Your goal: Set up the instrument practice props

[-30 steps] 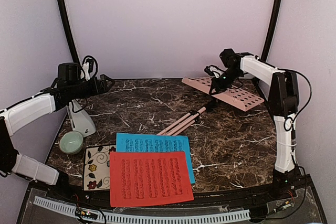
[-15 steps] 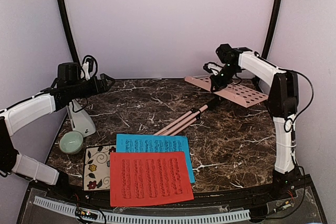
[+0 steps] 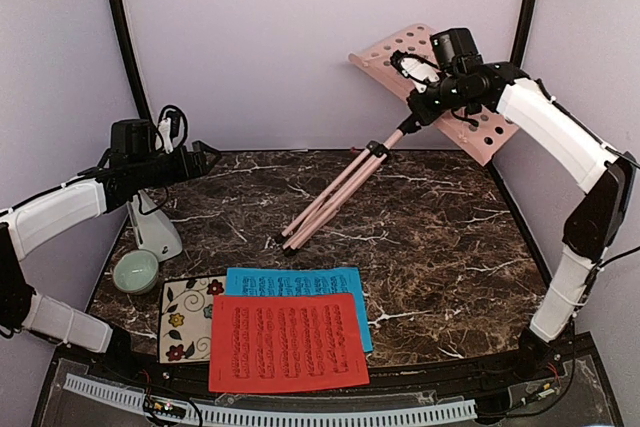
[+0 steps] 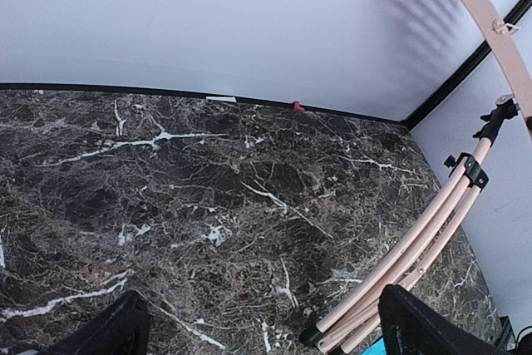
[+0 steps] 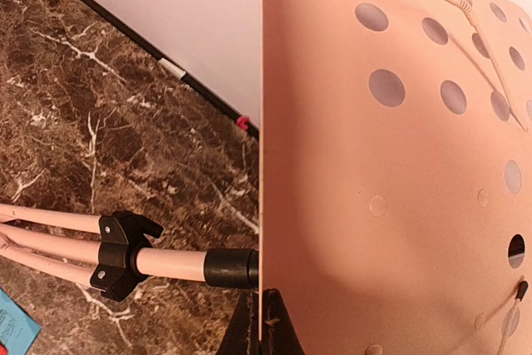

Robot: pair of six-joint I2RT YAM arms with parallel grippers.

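Observation:
My right gripper (image 3: 424, 97) is shut on the edge of the pale pink music stand's perforated desk (image 3: 445, 82) and holds it high at the back right. The stand's folded legs (image 3: 335, 192) slant down, with their feet on the table's middle. In the right wrist view my gripper (image 5: 268, 322) pinches the desk's (image 5: 391, 164) edge beside the pole (image 5: 166, 262). My left gripper (image 3: 205, 157) is open and empty in the air at the left; its fingertips (image 4: 116, 334) frame bare table, with the legs (image 4: 416, 239) at the right. The red sheet (image 3: 287, 340) overlaps the blue sheet (image 3: 300, 282) at the front. The white metronome (image 3: 155, 227) stands at the left.
A pale green bowl (image 3: 135, 270) sits at the left edge in front of the metronome. A floral tile (image 3: 185, 317) lies partly under the red sheet. Walls close in the back and sides of the dark marble table (image 3: 450, 247).
My right gripper has lifted the stand's desk from the table's back right high into the air. The legs have swung from lying flat to slanting, feet down. The left arm has barely moved.

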